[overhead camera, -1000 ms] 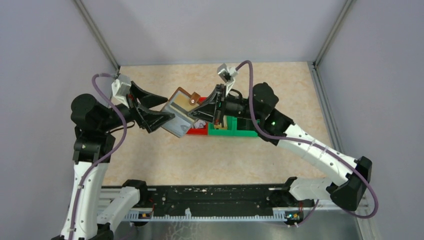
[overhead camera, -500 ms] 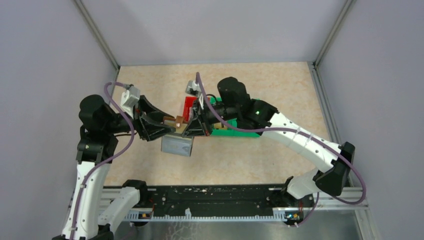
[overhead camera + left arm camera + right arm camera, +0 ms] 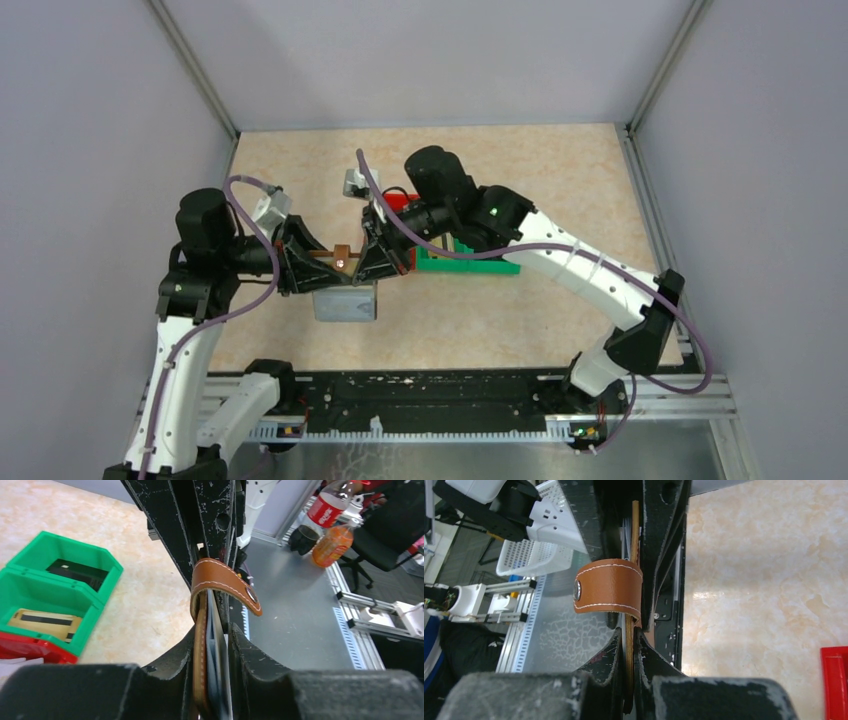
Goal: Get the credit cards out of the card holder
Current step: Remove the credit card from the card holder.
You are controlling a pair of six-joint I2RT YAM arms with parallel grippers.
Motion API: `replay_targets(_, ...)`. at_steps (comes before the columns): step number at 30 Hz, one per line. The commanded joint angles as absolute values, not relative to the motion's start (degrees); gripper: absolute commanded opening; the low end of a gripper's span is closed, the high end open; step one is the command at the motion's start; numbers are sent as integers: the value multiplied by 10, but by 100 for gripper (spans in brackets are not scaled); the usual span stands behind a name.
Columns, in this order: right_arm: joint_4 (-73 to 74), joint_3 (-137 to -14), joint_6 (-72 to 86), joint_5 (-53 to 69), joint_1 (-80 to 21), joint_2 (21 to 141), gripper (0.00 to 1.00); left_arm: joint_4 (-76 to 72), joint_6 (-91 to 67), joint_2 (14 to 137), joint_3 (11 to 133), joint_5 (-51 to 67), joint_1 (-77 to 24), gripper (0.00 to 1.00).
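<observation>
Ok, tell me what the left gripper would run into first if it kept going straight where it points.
Probably the right gripper: it faces the left gripper nose to nose, with the card holder pinched between them.

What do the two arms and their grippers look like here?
The left arm and right arm have white links and bulky black joints; a purple cable loops along each. The left gripper and right gripper have black, wedge-shaped, scuffed fingers. Each wrist carries a white camera mount.

card holder (image 3: 345,302) between left claw (image 3: 322,263), right claw (image 3: 363,262), bins (image 3: 478,265) seemingly behind
</observation>
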State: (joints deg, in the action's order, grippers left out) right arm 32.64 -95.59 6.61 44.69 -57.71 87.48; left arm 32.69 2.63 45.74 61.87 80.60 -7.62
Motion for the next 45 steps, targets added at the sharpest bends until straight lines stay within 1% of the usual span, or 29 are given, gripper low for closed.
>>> replay_targets(1,334,-1015,42,491,-590,890,0,353,53,465,633,884,-76,25)
replay_targets(7,325,-1023,38,512,-590,903,0,326,25,471,639,875,-76,4)
replay_targets(8,316,-1016,36,513,-590,896,5,306,6,468,636,869,-76,1)
replay_targets(11,235,-963,46,505,-589,861,29,227,-76,454,617,839,-76,0)
replay_targets(12,201,-930,59,499,-586,845,35,198,-100,447,610,822,-76,0)
replay_targets(13,157,-901,80,494,-578,829,39,165,-127,439,603,803,-76,0)
replay_targets(14,110,-868,119,489,-563,811,43,131,-152,432,597,788,-76,0)
replay_targets(17,-99,-753,257,470,-520,757,48,40,-219,415,581,742,-76,0)
replay_targets(19,-212,-678,316,421,-508,723,53,7,-254,414,580,709,-76,0)
replay_targets(21,-284,-622,346,354,-507,698,55,-23,-286,416,582,689,-76,0)
replay_targets(24,-343,-566,402,249,-507,683,56,-66,-333,416,577,663,-76,0)
replay_targets(25,-366,-553,421,242,-508,682,56,-71,-341,415,577,655,-76,0)
replay_targets(28,-479,-511,480,241,-517,689,56,-86,-364,416,574,638,-76,0)
replay_targets(33,-626,-483,539,262,-532,730,57,-98,-399,417,559,623,-76,0)
replay_targets(36,-671,-484,550,273,-533,742,58,-96,-402,416,555,619,-76,0)
replay_targets(39,-654,-497,535,272,-533,740,59,-94,-410,416,552,615,-76,0)
replay_targets(41,-637,-512,529,268,-533,743,54,-103,-422,416,548,614,-76,0)
replay_targets(45,-642,-526,548,268,-533,759,38,-110,-441,412,542,601,-76,0)
